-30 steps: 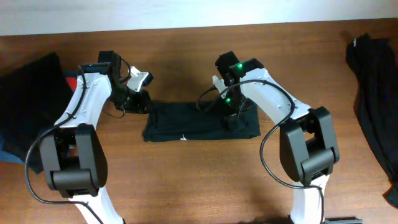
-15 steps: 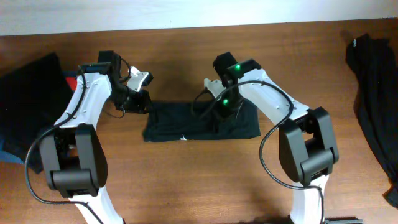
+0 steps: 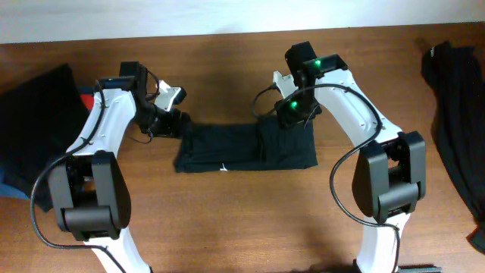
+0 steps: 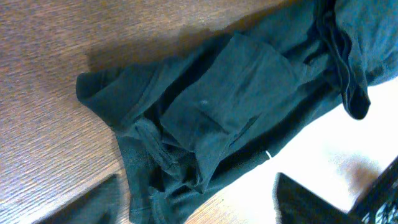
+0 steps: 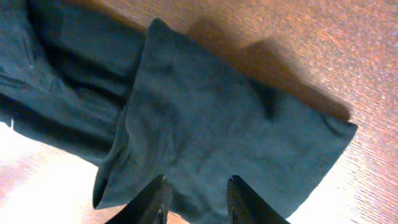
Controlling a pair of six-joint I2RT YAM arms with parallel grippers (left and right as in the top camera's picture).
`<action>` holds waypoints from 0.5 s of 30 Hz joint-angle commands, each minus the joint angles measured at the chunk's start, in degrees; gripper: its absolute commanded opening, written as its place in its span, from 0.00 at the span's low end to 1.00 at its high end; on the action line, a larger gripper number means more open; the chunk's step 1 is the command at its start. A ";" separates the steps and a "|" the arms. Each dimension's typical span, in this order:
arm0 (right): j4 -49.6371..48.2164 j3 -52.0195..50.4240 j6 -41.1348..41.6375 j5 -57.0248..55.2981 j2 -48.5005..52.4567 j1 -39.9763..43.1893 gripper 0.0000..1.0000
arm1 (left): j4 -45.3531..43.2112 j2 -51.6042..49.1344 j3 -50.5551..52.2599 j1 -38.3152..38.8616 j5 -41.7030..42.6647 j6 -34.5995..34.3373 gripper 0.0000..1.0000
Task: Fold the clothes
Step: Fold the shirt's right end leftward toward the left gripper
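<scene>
The right tool (image 5: 196,200) hung over the right end of the dark folded garment (image 3: 242,148), jaws parted and empty. The left tool (image 3: 168,121), likewise spread and holding nothing, sat at the garment's left edge. The garment lay mid-counter (image 3: 227,220) between the arms. Its left end looked bunched, so a careless pinch there could drag layers and undo the fold. A black clothes heap (image 3: 455,106) far right and a dark stack (image 3: 34,114) at left lay well apart, obstructing nothing.

Brown wooden table (image 3: 227,212) (grain visible); pale wall strip (image 3: 151,15) along far edge.
</scene>
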State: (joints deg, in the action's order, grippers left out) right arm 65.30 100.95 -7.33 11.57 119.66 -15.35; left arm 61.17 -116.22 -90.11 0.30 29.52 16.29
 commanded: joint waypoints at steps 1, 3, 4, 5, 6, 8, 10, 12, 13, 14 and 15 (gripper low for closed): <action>0.70 0.59 1.01 -1.75 -1.22 -0.26 0.35 | -0.07 -0.61 0.44 -0.20 -0.02 -2.21 0.86; 0.94 0.59 1.01 -1.77 -1.22 -0.26 0.35 | -0.28 -1.66 0.98 -0.20 0.02 -2.95 0.87; 1.14 0.59 1.01 -1.75 -1.22 -0.26 0.35 | -0.31 -2.27 1.29 -0.20 0.02 -3.48 0.87; 1.46 0.59 1.01 -1.75 -1.22 -0.26 0.35 | -0.24 -3.39 1.49 -0.20 0.04 -3.45 0.87; 1.53 0.59 1.01 -1.75 -1.22 -0.26 0.35 | -0.24 -4.09 1.57 -0.20 0.04 -3.45 0.87; 1.55 0.59 1.01 -1.75 -1.22 -0.26 0.35 | 0.00 -5.75 1.73 -0.20 0.02 -3.43 0.87; 1.62 0.59 1.03 -1.73 -1.22 -0.26 0.35 | -0.07 -7.26 1.92 -0.20 -0.04 -3.41 0.87; 1.81 0.59 1.01 -1.75 -1.22 -0.26 0.35 | -0.57 -8.50 1.92 -0.20 -1.14 -3.41 0.87; 1.86 0.59 1.01 -1.75 -1.22 -0.26 0.35 | -0.72 -8.87 1.92 -0.20 -2.12 -3.43 0.87; 1.84 0.59 1.01 -1.73 -1.22 -0.26 0.35 | -0.96 -9.92 1.95 -0.20 -2.99 -3.41 0.87; 1.84 0.59 1.01 -1.75 -1.22 -0.26 0.35 | -0.98 -10.34 1.95 -0.20 -2.91 -3.41 0.87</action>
State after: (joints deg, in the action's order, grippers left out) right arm 67.07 100.95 -6.42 10.37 119.66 -15.35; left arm 60.73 -123.87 -88.66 0.30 29.26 13.58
